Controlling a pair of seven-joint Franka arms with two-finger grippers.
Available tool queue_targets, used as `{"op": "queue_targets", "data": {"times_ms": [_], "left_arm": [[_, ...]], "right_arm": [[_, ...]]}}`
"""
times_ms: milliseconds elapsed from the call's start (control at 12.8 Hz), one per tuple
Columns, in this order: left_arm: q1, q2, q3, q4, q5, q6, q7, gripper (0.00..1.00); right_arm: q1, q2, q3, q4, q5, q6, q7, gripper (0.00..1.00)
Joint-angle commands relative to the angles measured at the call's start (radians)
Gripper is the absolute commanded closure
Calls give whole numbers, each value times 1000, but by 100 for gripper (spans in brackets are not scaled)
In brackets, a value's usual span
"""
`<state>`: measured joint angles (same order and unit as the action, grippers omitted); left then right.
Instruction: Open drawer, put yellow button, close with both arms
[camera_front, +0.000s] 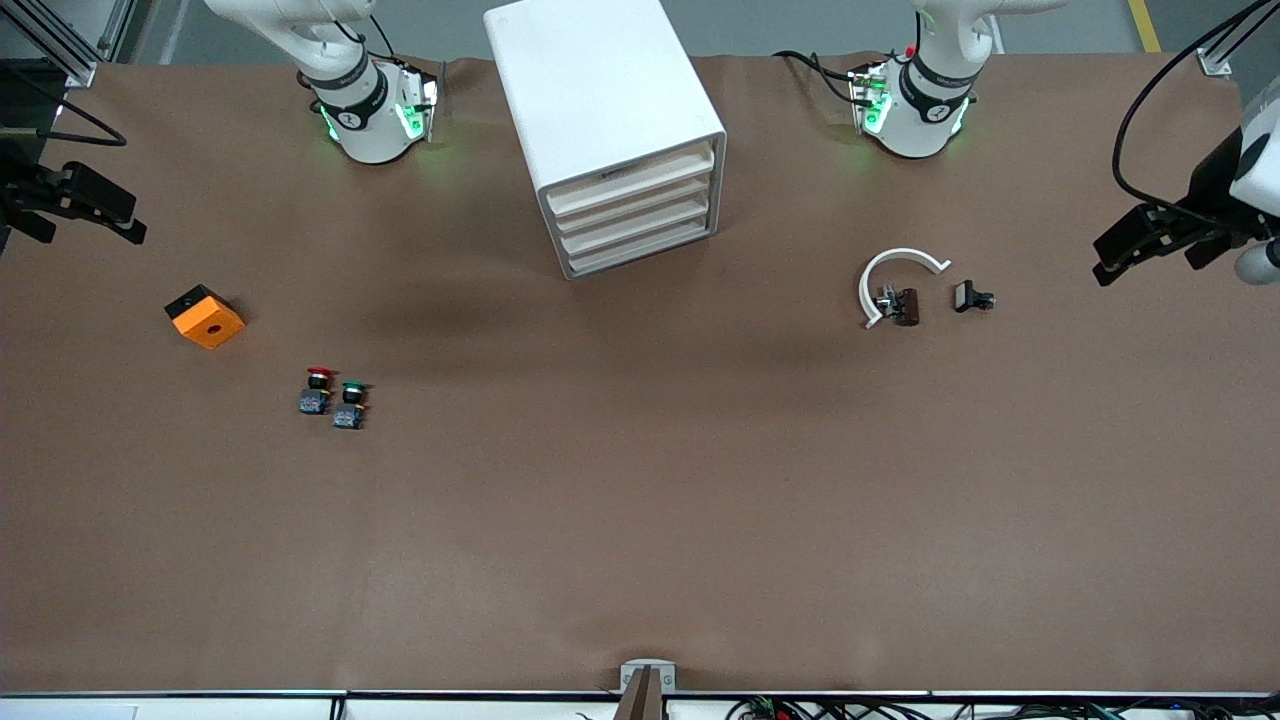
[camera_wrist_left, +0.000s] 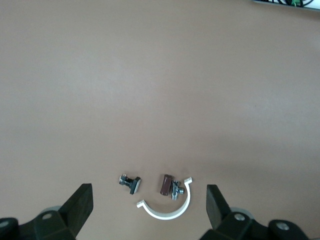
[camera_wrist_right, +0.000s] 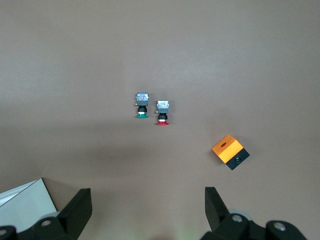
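Drawer (camera_front: 632, 186) was seen shut; left gripper (camera_front: 1108, 262) at the counter's (camera_front: 640, 520) three o'clock and right gripper (camera_front: 128, 226) at nine were held wide open, empty.

The white three-drawer cabinet (camera_front: 607, 130) stands at twelve o'clock on the brown desk (camera_front: 640, 540), all its drawers pushed in; the top drawer (camera_front: 632, 184) sits flush with the two below. At nine o'clock lies an orange box with a black base (camera_front: 205, 317), with a hole in its top face. Toward seven o'clock from the cabinet, the red-capped button (camera_front: 317, 390) and the green-capped button (camera_front: 350, 404) stand just beside each other. At three o'clock a white curved clip (camera_front: 893, 276) arcs around a small dark brown part (camera_front: 903, 305), with a small black part (camera_front: 972, 297) near it. The right hand (camera_front: 75, 200) hangs at the nine o'clock edge, the left hand (camera_front: 1150, 240) at the three o'clock edge.
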<state>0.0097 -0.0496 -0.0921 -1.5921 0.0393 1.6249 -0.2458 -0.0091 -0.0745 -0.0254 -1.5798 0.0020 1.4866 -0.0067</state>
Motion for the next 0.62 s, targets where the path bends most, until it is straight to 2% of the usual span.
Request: {"op": "queue_targets", "data": {"times_ms": [0, 545], "left_arm": [[-22, -45, 14, -52, -19, 0, 13, 0], [-23, -16, 14, -6, -16, -10, 108, 0]], "right_arm": [[-3, -1, 5, 17, -17, -17, -6, 0], [-3, 1, 5, 17, -17, -15, -6, 0]]}}
